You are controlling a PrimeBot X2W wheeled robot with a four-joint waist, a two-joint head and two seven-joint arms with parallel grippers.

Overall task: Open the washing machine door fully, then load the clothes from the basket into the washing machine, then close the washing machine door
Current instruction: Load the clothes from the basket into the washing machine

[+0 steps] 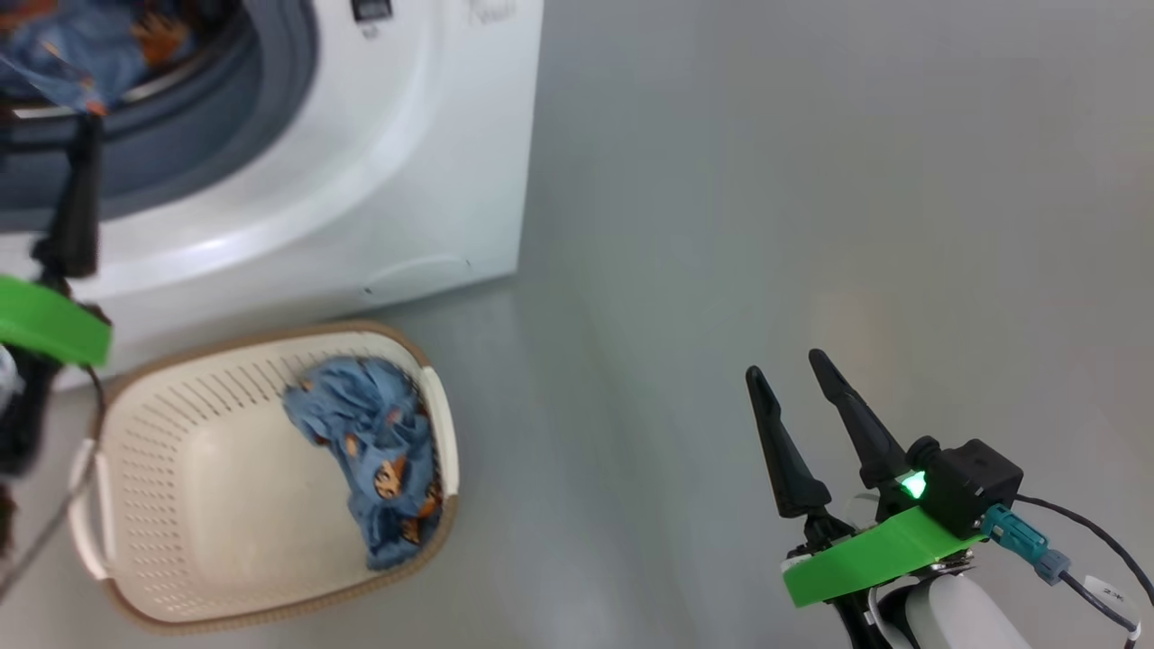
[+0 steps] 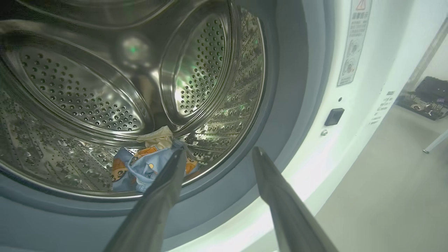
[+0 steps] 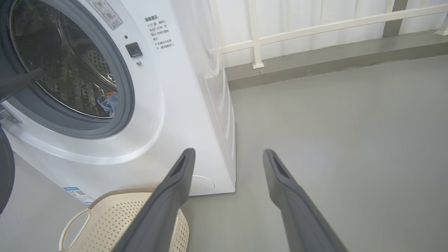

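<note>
**Left claw**, released, its two fingers standing wide apart and gripping nothing, is pointing into the mouth of the washing machine. Just ahead of and below its fingertips, a bundle of clothes, light blue with orange figures, is lying at the bottom of the steel drum. A pale cream piece is lying on top of the bundle. One fingertip is overlapping the bundle in the left wrist view; whether it is touching cannot be told. The grey gasket is ringing the drum beyond both fingers.

**Right claw**, also released and empty, is hovering over the grey floor, well apart from the machine, which is standing ahead of it and to its left. The basket is sitting on the floor just before the machine's front, to the left of the right claw and lower than the left claw. A blue printed garment is lying crumpled against the basket wall nearest the right claw. The round white flap is showing just beyond the right claw's left fingertip, low on the machine.
</note>
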